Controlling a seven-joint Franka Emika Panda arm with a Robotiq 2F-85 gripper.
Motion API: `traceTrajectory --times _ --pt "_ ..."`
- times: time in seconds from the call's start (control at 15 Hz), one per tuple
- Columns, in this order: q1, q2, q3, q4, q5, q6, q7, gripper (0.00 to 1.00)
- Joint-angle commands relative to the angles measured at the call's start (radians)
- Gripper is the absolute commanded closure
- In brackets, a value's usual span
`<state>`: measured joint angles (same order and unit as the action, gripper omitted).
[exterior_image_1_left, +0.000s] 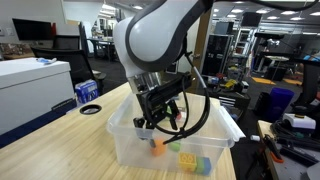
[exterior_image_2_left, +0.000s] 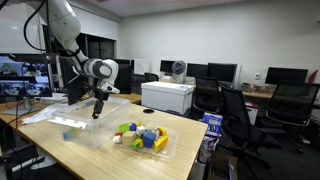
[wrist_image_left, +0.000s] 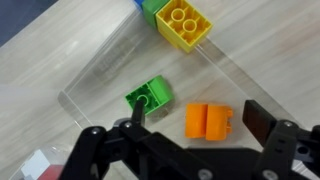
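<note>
A light wood-grain table (exterior_image_1_left: 40, 135) stands in an open-plan office lab, with black chairs (exterior_image_2_left: 235, 115) and a row of dark monitors (exterior_image_2_left: 220, 72) behind it and a white box (exterior_image_2_left: 167, 97) on a neighbouring desk. On the table sits a clear bin (exterior_image_1_left: 120, 135) with low see-through walls, and a white robot arm (exterior_image_1_left: 150, 35) bends down over it. The black gripper (wrist_image_left: 195, 125) hangs just above the bin floor with its jaws spread wide, holding nothing. In the wrist view only the fingertips (wrist_image_left: 255, 118) and the dark linkage along the bottom edge show; the rest of the gripper is cut off. Because the bin is transparent, its walls read only as faint lines, and it is hard to tell which blocks lie inside it and which beyond it. In an exterior view a pile of blocks (exterior_image_2_left: 140, 135) rests in a second clear tray beside the bin, too small to sort by shape. The orange block (wrist_image_left: 210, 120) is a short studded brick with two rounded humps. It lies on the bin floor directly below the gap between the jaws, nearer one finger, not touched. Just beside it, apart, a green block (wrist_image_left: 148, 97) lies tilted with a round stud showing. A yellow block (wrist_image_left: 185, 22) with two hollow tubes sits near the bin's far corner.
</note>
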<state>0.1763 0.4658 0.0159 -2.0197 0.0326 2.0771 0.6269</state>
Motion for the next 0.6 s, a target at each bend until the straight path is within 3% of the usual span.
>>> traceTrajectory --times 0.0,0.27,0.33,0.4,0.53 --pt "-0.005 0.021 0.008 -0.002 0.017 0.052 -0.049 0.0" --pt "-0.006 0.034 0.009 -0.032 0.01 0.165 -0.113 0.0" --pt "-0.005 0.039 0.007 -0.035 0.01 0.182 -0.123 0.05" --pt "-0.005 0.043 0.008 -0.039 0.013 0.202 -0.135 0.27" --pt "-0.005 0.05 0.007 -0.041 0.018 0.218 -0.149 0.32"
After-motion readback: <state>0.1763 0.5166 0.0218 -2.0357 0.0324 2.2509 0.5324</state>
